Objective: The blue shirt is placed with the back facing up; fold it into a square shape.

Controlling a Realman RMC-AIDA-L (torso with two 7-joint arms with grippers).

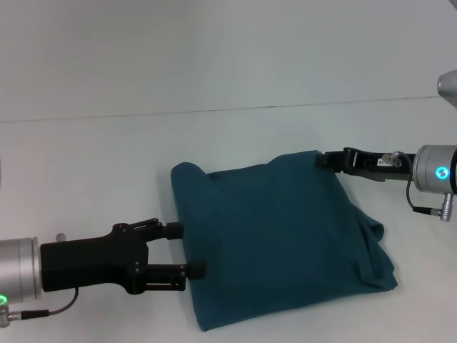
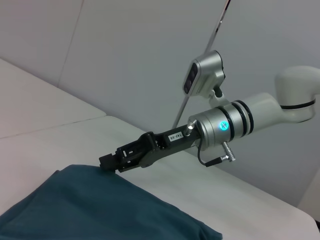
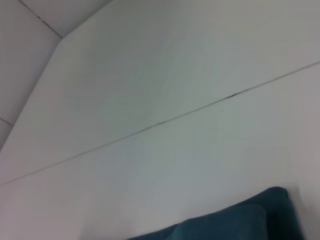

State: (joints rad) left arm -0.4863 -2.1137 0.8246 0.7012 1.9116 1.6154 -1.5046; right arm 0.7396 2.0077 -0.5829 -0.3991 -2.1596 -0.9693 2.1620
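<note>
While folded to a rough square, the blue shirt lies mid-desk, tools at two edges.
Left tool open, jaws spread just beside the shirt's left edge; right tool at the far right corner, can't tell if it grips. White desk bare all around. Shirt has no clear long axis; loose layers bunch at right edge.

Left gripper fingers spread apart; right gripper reaches in from the right
</note>
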